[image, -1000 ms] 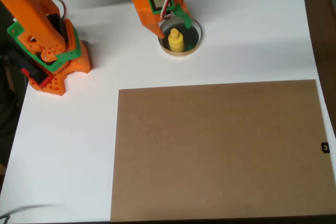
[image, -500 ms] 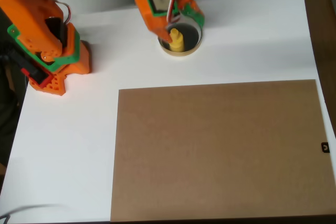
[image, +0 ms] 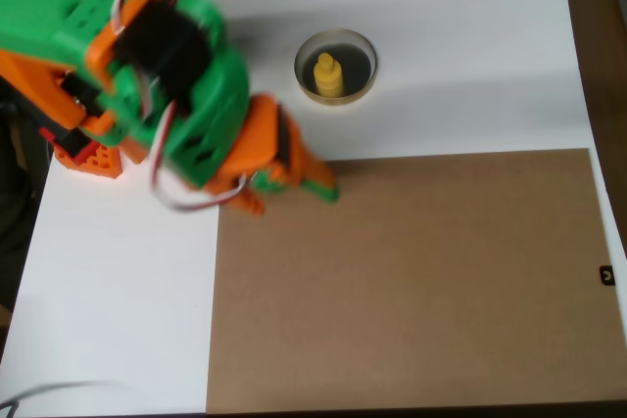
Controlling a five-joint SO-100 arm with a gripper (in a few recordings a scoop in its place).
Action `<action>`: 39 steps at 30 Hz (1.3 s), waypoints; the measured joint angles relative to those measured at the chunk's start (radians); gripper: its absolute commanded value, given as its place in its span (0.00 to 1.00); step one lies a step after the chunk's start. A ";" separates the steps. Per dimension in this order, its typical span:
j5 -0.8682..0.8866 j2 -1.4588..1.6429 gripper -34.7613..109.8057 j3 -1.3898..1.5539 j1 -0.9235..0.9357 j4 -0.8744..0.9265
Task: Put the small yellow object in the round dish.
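**Yellow piece in dish, arm blurred apart**

While the small yellow object (image: 328, 74) stood upright inside the round dish (image: 336, 97), the gripper (image: 299, 178) hung blurred over the brown board's (image: 411, 281) upper left edge, well apart; jaw state indeterminable. White table (image: 470, 46) lay open around the dish.

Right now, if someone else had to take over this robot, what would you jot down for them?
Gripper: in the overhead view it is over the top-left corner of the brown board, away from the dish; it is blurred, so I cannot tell whether it is open or shut. It holds nothing that I can see.
Yellow object: stands upright inside the dish, on its dark floor, free of the gripper.
Dish: on the white table, above the board's top edge.
Done: the yellow object is in the dish.
Left: nothing for the task itself, as far as this view shows; perhaps only parking the arm.
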 measured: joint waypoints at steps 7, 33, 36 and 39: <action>-0.015 0.066 0.42 0.107 0.218 -0.120; 0.413 0.316 0.41 0.526 0.838 -0.643; 0.482 0.376 0.41 0.600 0.877 -0.707; 0.529 0.471 0.40 0.683 0.902 -0.764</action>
